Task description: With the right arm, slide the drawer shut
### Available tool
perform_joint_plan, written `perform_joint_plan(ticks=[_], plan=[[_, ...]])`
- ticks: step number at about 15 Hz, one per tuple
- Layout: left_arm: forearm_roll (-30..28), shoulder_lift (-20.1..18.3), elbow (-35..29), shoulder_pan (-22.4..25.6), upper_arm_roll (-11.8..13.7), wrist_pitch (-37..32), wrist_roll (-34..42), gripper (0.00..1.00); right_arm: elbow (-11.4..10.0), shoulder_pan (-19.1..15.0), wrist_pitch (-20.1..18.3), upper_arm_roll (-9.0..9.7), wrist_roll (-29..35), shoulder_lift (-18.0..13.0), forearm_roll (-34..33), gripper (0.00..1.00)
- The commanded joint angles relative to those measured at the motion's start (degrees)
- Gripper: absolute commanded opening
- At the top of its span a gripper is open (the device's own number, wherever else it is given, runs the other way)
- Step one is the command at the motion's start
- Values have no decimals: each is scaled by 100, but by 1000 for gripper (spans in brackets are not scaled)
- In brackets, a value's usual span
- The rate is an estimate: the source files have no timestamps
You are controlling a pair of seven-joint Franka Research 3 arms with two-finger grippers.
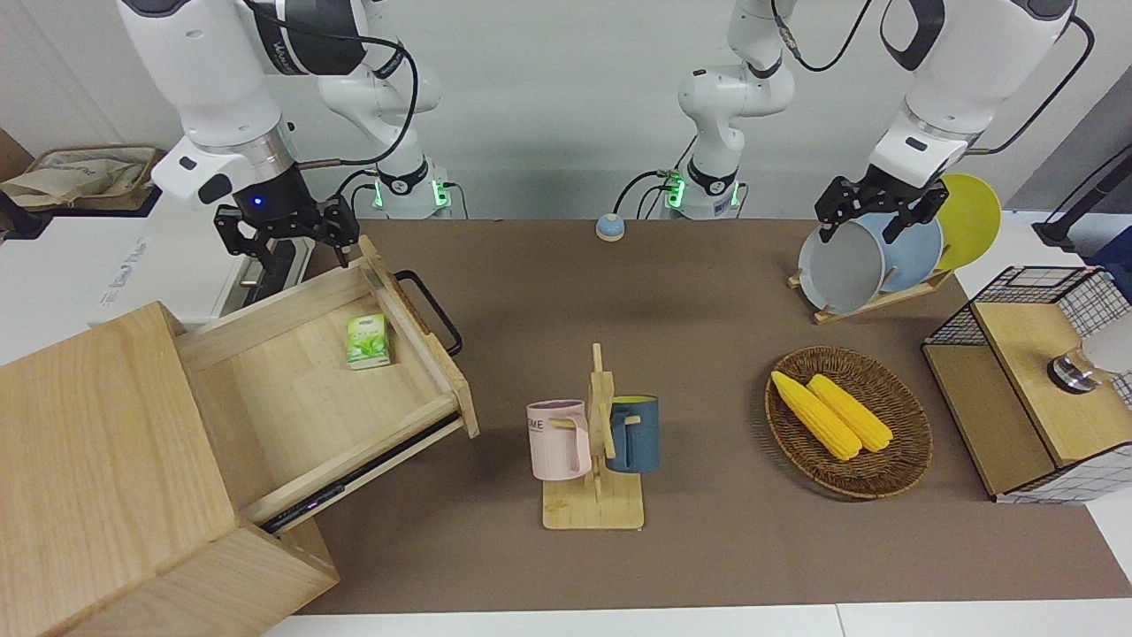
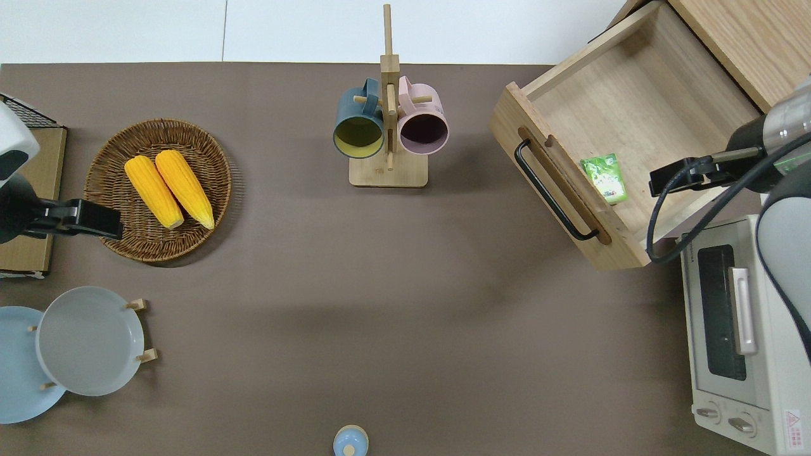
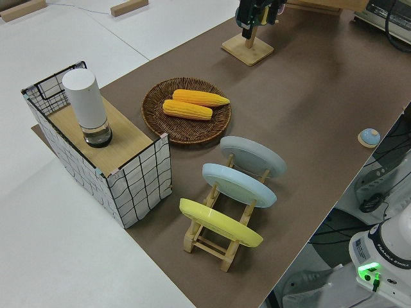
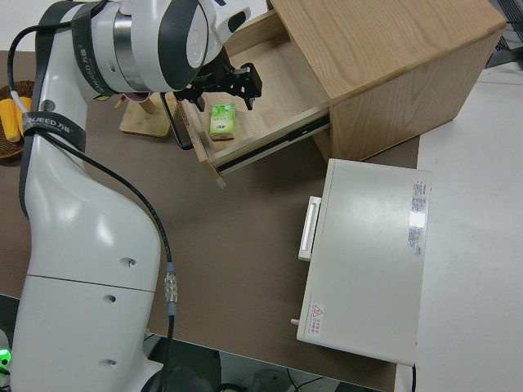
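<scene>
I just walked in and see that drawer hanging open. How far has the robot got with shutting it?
Nothing looks done yet: the drawer is pulled far out of its wooden box, with a small green packet inside. The right pincer hangs over the drawer's side nearest the robots, not on the black handle. The whole push remains. The left arm is parked.

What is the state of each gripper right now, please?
Right gripper: open, holding nothing, over the open drawer.
Left gripper: parked, open, holding nothing.

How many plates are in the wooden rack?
3. A grey plate sits farthest from the robots, a light blue plate in the middle, and a yellow plate nearest them. None seems hidden.
</scene>
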Motion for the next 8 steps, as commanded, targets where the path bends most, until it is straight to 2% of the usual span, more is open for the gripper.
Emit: perform_joint_plan(ticks=[1,6,7,8], plan=[[102,-25,58,-39,2,-103,-60,993,23,-103,45,60,-90,14,90,983],[102,-25,49,-39,2,-103,-60,993,23,-121,-43,42,-107,-4,81,973],[102,-16,49,-39,2,-103,-60,993,23,-121,-43,42,-107,5,81,900],[102,-25,49,-39,2,-103,-60,993,23,-121,-60,42,-107,5,81,777]])
